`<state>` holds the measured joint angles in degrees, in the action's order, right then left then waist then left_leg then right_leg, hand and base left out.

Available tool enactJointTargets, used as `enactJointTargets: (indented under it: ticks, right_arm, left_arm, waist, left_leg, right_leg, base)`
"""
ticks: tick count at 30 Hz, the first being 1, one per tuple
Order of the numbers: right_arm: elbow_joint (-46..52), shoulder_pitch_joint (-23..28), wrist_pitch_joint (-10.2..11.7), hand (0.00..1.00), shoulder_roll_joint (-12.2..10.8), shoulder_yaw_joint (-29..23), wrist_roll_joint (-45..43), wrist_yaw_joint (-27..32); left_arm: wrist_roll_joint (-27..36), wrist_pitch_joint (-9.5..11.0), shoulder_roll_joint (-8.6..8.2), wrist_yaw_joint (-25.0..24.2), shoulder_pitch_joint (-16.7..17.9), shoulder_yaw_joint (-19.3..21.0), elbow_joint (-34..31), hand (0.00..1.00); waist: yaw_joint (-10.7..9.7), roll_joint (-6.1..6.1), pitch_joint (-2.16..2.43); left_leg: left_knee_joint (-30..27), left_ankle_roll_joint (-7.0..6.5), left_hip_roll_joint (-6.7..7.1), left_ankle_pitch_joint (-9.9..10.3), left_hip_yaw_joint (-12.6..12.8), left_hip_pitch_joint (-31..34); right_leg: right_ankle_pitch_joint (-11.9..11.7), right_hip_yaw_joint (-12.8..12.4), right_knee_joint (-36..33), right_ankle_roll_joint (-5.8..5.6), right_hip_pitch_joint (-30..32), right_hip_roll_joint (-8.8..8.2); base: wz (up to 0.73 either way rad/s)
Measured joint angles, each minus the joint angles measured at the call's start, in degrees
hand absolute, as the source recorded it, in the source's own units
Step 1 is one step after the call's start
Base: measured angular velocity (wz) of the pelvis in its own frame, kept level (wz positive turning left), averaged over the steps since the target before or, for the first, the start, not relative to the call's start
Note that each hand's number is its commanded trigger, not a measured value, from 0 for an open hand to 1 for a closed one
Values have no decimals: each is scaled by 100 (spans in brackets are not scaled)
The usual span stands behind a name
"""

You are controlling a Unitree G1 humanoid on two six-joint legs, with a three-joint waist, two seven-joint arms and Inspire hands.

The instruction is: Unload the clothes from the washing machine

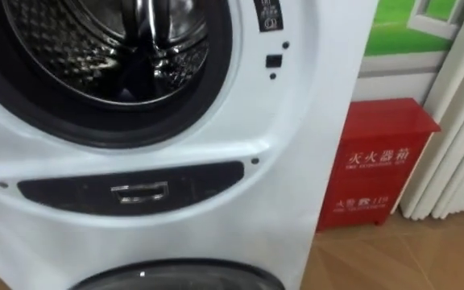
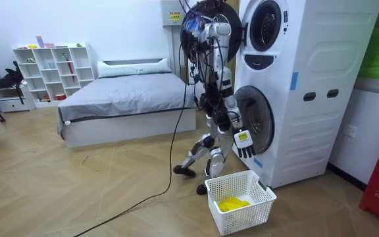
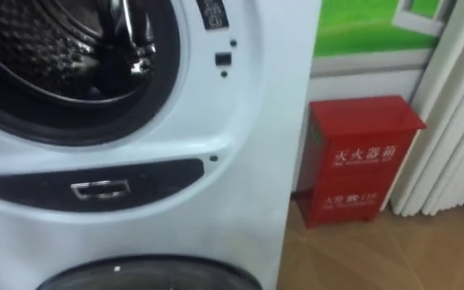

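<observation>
Laundry basket (image 2: pixel 245 220) of white lattice plastic stood on the wooden floor (image 2: pixel 77 191) at the foot of the machines, nearest the room camera; a yellow garment (image 2: pixel 232 203) lay crumpled in its bottom. Above the basket hung the right robot hand (image 2: pixel 243 143), its back turned to the room camera, the fingers slack and pointing down, with nothing in them. The robot stood with knees bent, one foot set back, facing the washing machine (image 2: pixel 308 99), a white stack of two front-loaders.

Seen from the head, the upper drum (image 1: pixel 79 48) stood open, its perforated steel wall and one lifter rib bare. A dark patch low in the drum could not be told as cloth or shade. Below the opening ran a dark panel (image 1: pixel 127 189) with a small silver-edged slot at its middle, and under that showed the grey top rim of the lower door (image 1: pixel 176 274).

To the right of the stack, against the wall, a red cabinet (image 1: pixel 377 161) stood on the floor, and further right hung pale curtains (image 1: pixel 457 121). Above the cabinet the wall was green. Farther back, on the room view's left, were a bed (image 2: pixel 124 99) with a grey cover and, against the far wall, a white cube shelf (image 2: pixel 51 69) holding small items.
</observation>
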<state>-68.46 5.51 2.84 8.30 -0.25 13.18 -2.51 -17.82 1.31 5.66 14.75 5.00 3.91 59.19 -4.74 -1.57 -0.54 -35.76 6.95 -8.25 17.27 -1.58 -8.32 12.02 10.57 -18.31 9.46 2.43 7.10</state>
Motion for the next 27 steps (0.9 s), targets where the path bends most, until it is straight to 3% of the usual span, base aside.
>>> enactJointTargets:
  ticks: [2, 5, 8, 9, 10, 11, 12, 13, 14, 15, 16, 18, 19, 21, 23, 24, 25, 27]
  right_arm:
    - [10, -67, 42, 0, 5, -105, -1, -24]
    - [43, -147, 44, 0, -3, -114, 6, -24]
    - [117, -144, 37, 0, -30, -211, 10, -27]
    - [101, -130, 22, 0, -45, -217, 27, -17]
    - [116, -100, 21, 0, -48, -200, 71, -16]
    - [116, -97, 22, 0, -42, -157, 133, -10]
    - [110, -63, 8, 0, -35, -100, 283, -7]
    - [107, 65, -3, 0, -35, -135, 440, 10]
    - [113, 135, -6, 0, -35, -177, 528, 24]
    - [114, 222, -6, 0, -30, -223, 701, 68]
    - [102, 295, -6, 0, -30, -224, 745, 111]
    - [86, 371, -7, 0, -40, -211, 802, 115]
    - [88, 401, -4, 0, -67, -206, 793, 105]
    - [95, 430, 14, 0, -74, -174, 808, 104]
    - [96, 508, 31, 0, -72, -168, 825, 110]
    - [96, 515, 30, 0, -71, -178, 806, 109]
    - [98, 517, 25, 0, -68, -286, 793, 104]
    - [174, 517, 27, 0, -58, -510, 742, 105]
  left_arm:
    - [-47, 11, -31, -37, -256, -247, -13, 0]
    - [-37, 14, -42, -34, -402, -472, -97, 0]
    - [-36, 10, -44, -34, -490, -656, 79, 0]
    - [18, 6, -38, -34, -485, -706, 224, 0]
    - [49, -3, -28, -34, -447, -754, 323, 0]
    - [100, -3, -19, -33, -439, -803, 383, 0]
    - [177, -6, -8, -33, -428, -868, 505, 0]
    - [218, -12, -29, -31, -373, -865, 557, 0]
    - [238, -11, -34, -28, -333, -865, 555, 0]
    - [274, -11, -26, -10, -285, -862, 556, 0]
    - [374, -9, -16, 17, -262, -861, 554, 0]
    - [631, -5, 28, 91, -148, -824, 555, 0]
    - [869, 31, 59, 114, -49, -710, 564, 0]
    - [1277, 99, 46, 184, 69, -419, 570, 0]
    - [1888, 181, 26, 397, 204, 7, 497, 0]
    - [2040, 181, 29, 455, 254, 151, 397, 0]
    - [2341, 164, 39, 558, 300, 573, 94, 0]
    - [2653, 200, 103, 781, 298, 1127, -605, 0]
  waist:
    - [-27, -30, -13]
    - [-26, -1, -23]
    - [-53, 50, -45]
    - [-89, 92, -29]
    - [-96, 167, 16]
    - [-108, 191, 17]
    - [-110, 190, 21]
    - [-144, 165, 27]
    - [-148, 152, 31]
    - [-142, 128, 38]
    - [-129, 158, 21]
    - [-93, 211, 19]
    - [-56, 293, 16]
    - [115, 324, 48]
    - [225, 265, 58]
    - [243, 248, 52]
    - [317, 200, 31]
    - [414, 210, 38]
  left_leg:
    - [1112, 8, -2, 133, -52, -460]
    - [1894, -95, 16, 417, -93, -581]
    - [2442, -389, 203, 500, 11, -545]
    - [2443, -570, 324, 420, 166, -431]
    - [2432, -724, 428, 330, 292, -297]
    - [2437, -797, 494, 288, 330, -247]
    - [2408, -898, 553, 209, 570, -112]
    - [2354, -904, 515, 152, 843, -22]
    - [2370, -903, 498, 101, 887, -2]
    - [2446, -896, 487, -19, 975, 13]
    - [2512, -905, 495, -97, 1087, 17]
    - [2551, -876, 555, -181, 1118, 12]
    - [2551, -854, 618, -200, 1198, 4]
    - [2547, -809, 660, -231, 1372, 1]
    - [2561, -763, 643, -262, 1464, -36]
    - [2559, -751, 617, -270, 1494, -64]
    - [2571, -738, 582, -276, 1511, -101]
    - [2599, -705, 554, -295, 1513, -139]
  right_leg:
    - [-25, 54, -282, -39, 472, -17]
    - [-148, 56, -544, -104, 946, -68]
    - [-592, 26, -424, -260, 1171, -157]
    - [-904, -60, -156, -336, 1161, -223]
    - [-1248, -148, 190, -404, 1112, -304]
    - [-1426, -212, 381, -457, 1072, -339]
    - [-1671, -292, 629, -667, 1022, -411]
    - [-1383, -244, 238, -837, 982, -569]
    - [-1162, -198, -58, -894, 931, -626]
    - [-743, -181, -557, -924, 745, -775]
    - [-387, -268, -846, -1052, 458, -952]
    - [-106, -470, -815, -1213, -66, -1056]
    - [15, -570, -521, -1240, -310, -1100]
    - [26, -560, 1, -1244, -441, -1064]
    - [-100, -633, 443, -1091, -515, -957]
    - [-131, -683, 482, -1075, -545, -920]
    - [-165, -741, 544, -1041, -566, -872]
    - [-183, -734, 571, -1020, -576, -844]
  base:
    - [16]
    - [-7]
    - [-8]
    - [-19]
    - [-20]
    - [-10]
    - [12]
    - [20]
    - [29]
    - [27]
    - [22]
    - [-6]
    - [-53]
    - [-67]
    - [-45]
    - [-36]
    - [-25]
    - [-14]
